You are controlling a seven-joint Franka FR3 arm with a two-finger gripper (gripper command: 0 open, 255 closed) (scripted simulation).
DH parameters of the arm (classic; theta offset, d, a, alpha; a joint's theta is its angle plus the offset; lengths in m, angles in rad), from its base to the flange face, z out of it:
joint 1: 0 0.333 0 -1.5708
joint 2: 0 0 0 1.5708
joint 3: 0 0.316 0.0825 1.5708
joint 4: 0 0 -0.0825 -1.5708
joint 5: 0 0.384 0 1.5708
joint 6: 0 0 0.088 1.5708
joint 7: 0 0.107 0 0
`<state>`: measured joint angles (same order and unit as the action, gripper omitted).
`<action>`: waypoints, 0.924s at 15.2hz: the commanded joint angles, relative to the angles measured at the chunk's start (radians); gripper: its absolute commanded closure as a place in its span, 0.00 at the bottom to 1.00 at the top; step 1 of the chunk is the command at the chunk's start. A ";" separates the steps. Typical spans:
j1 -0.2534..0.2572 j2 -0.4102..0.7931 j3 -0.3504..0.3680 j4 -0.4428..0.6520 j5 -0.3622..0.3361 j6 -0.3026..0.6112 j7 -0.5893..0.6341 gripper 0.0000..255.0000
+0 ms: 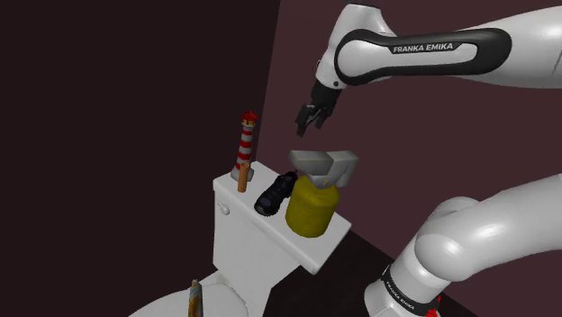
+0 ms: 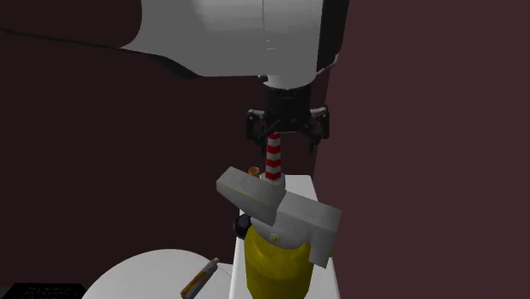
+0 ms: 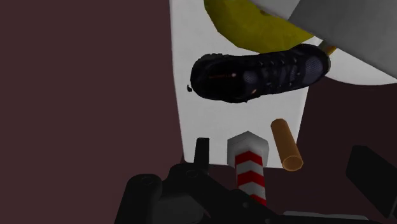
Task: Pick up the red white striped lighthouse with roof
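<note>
Hand (image 1: 309,120) hovers high, fingers apart. Lighthouse (image 1: 245,144) stands upright at the toilet tank (image 1: 236,203) end, on the shoulder view's left. Risk: a descending finger clips the brown cylinder (image 1: 242,182) just beside it and topples the lighthouse.

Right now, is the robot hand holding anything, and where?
Nothing is held. The gripper hangs open in the air, apart from the striped lighthouse standing on the white tank.

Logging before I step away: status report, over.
Gripper open, holding nothing, above the toilet tank. Lighthouse upright on the tank, not gripped. Brown tube right beside it, black shoe close by.
</note>
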<state>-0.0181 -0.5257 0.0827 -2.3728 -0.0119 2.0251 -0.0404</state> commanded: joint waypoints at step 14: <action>-0.041 0.499 0.147 0.345 -0.364 0.308 0.190 0.00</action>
<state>-0.0588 -0.0717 0.2227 -2.0702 -0.3368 2.3237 0.1296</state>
